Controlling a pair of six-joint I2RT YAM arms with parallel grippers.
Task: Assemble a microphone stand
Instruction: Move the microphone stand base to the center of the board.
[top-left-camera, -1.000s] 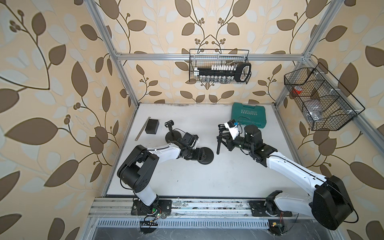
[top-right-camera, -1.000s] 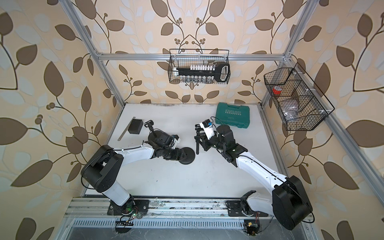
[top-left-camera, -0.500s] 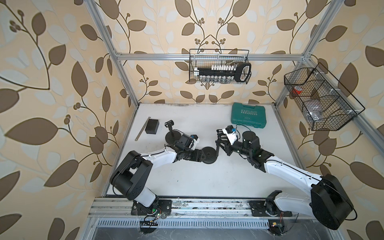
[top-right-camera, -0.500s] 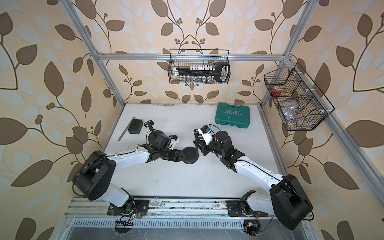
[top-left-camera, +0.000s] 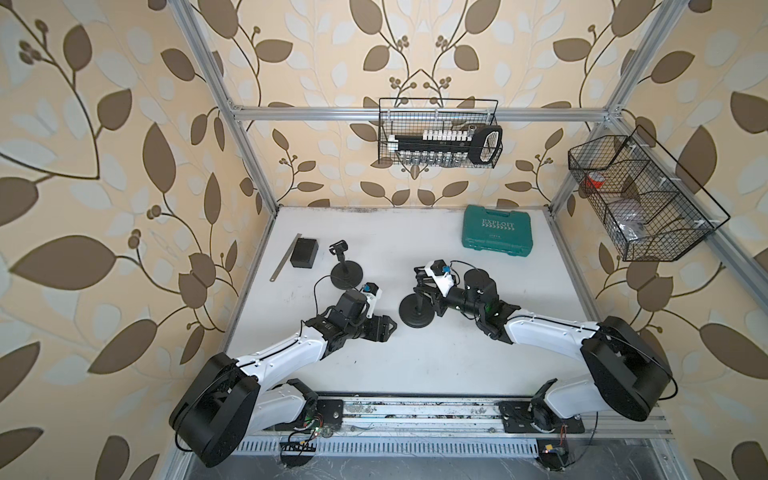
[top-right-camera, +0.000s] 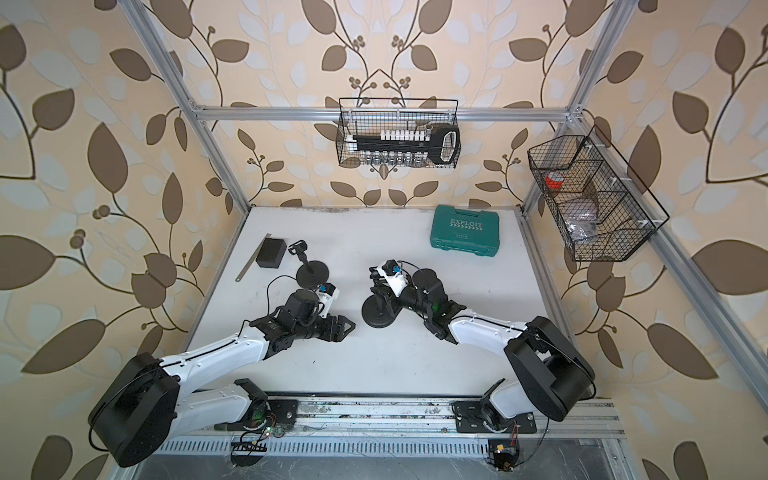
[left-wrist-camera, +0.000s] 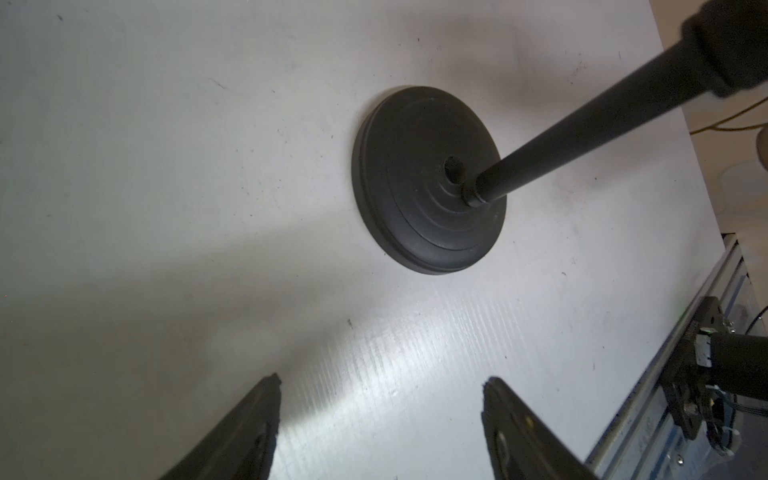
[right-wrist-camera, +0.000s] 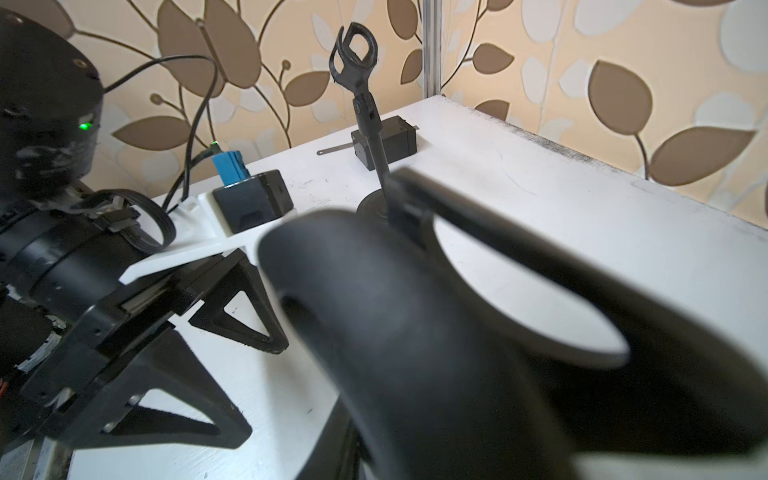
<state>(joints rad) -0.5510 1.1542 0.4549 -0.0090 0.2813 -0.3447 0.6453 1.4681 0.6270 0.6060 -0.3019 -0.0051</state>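
The right end effector (top-left-camera: 424, 287) is clamped almost shut on the upper part of the stand pole (left-wrist-camera: 582, 124). The pole's long axis rises steeply off the round base (left-wrist-camera: 415, 216) and leans back toward the right arm. Its lower tip sits on the base's top face, just beside the centre hole (left-wrist-camera: 454, 167) and not in it. The base lies flat near the middle of the desk (top-left-camera: 457, 357). The left end effector (left-wrist-camera: 380, 386) hovers near the base, apart from it, its jaws spread wide and holding nothing.
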